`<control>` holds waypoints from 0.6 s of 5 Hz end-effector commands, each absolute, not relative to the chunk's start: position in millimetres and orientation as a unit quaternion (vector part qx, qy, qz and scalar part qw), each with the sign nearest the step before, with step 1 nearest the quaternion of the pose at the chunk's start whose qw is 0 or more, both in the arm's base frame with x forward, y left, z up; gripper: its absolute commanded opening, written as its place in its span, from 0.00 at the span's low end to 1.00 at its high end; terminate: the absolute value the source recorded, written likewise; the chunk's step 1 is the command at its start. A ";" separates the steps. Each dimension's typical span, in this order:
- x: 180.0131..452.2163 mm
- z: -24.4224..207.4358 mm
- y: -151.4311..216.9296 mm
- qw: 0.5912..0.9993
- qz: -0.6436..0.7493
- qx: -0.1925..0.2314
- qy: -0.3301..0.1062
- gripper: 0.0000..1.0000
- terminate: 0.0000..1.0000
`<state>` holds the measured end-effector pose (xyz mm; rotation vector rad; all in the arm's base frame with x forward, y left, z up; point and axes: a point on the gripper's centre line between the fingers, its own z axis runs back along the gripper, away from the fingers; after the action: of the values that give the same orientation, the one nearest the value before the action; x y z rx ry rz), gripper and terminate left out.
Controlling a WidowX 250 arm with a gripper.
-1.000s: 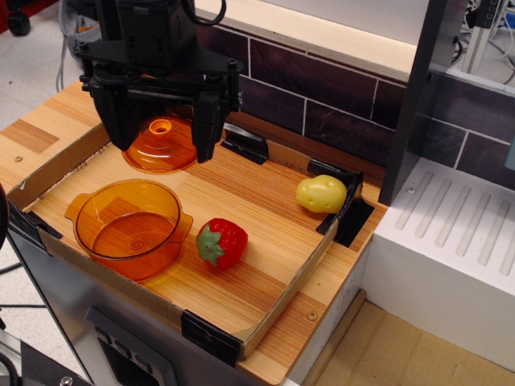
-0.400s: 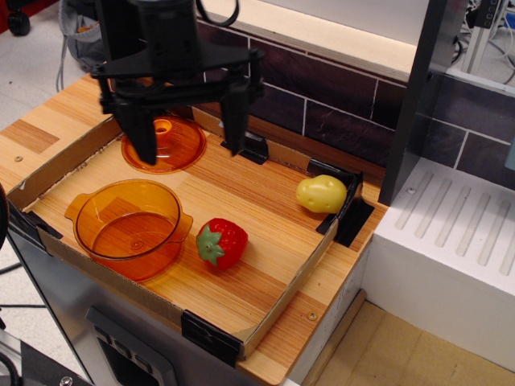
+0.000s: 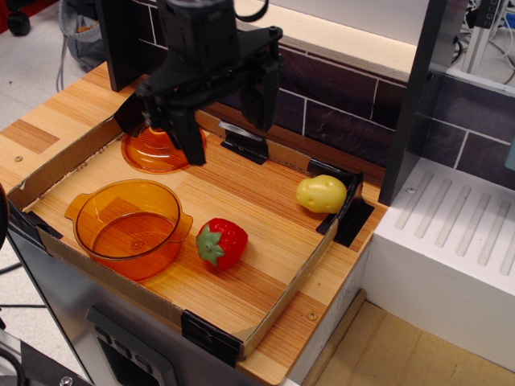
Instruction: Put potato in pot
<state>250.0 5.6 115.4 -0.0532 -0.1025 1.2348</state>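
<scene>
The pale-yellow potato (image 3: 321, 194) lies at the far right corner of the wooden tray, against its wall. The round translucent orange pot (image 3: 131, 226) stands empty at the tray's front left. My black gripper (image 3: 229, 133) hangs open and empty above the back of the tray, its two fingers spread wide. It is well left of the potato and behind the pot.
A red toy strawberry (image 3: 220, 243) lies right of the pot. The orange domed lid (image 3: 154, 149) sits at the back left, partly behind a finger. The cardboard tray wall (image 3: 290, 291) rings the floor. A dark tiled wall runs behind; a white drainer (image 3: 451, 241) stands right.
The gripper has moved right and turned, away from above the lid toward the tray's middle back. The potato, pot, strawberry and lid have not moved.
</scene>
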 end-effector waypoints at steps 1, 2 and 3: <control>278.4 110.5 10.9 0.723 0.682 -0.059 -0.090 1.00 0.00; 297.1 104.7 11.1 0.708 0.695 -0.091 -0.081 1.00 0.00; 309.9 97.2 9.0 0.707 0.700 -0.089 -0.054 1.00 0.00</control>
<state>302.1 1.7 83.4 -0.1606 -0.0672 1.5618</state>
